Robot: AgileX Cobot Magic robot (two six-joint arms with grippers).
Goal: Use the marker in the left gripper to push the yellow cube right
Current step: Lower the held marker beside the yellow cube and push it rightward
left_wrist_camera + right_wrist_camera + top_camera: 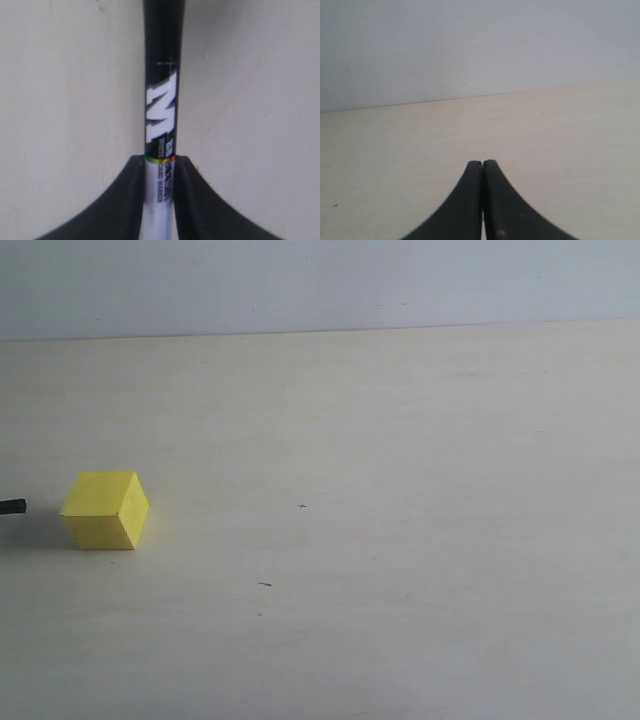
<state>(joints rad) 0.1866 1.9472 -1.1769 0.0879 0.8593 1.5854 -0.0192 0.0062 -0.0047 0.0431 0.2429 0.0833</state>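
Exterior view first: the yellow cube sits far over on the left of the pale table, one flat face turned toward the camera, and there's nothing but open table to its right. At the left edge a short black stub pokes in, level with the cube. That looks like the end of the marker, lying roughly flat and aimed at the cube's left face, near it but with a sliver of shadowed table between them, so no contact. The arm itself is out of frame here. On to the left wrist view: the left hand is closed narrowly on the marker, its fingers pinching the white barrel just below the coloured band, while the black lettered half runs straight out ahead; the cube doesn't show in this view. So the cube lies beyond the marker's far end, along its long axis, and the push should run straight down that line to the right. Right wrist view: the right hand has its fingers pressed together with nothing between them, looking over bare table toward the wall, well away from the cube, so the left hand is clearly the nearer one.
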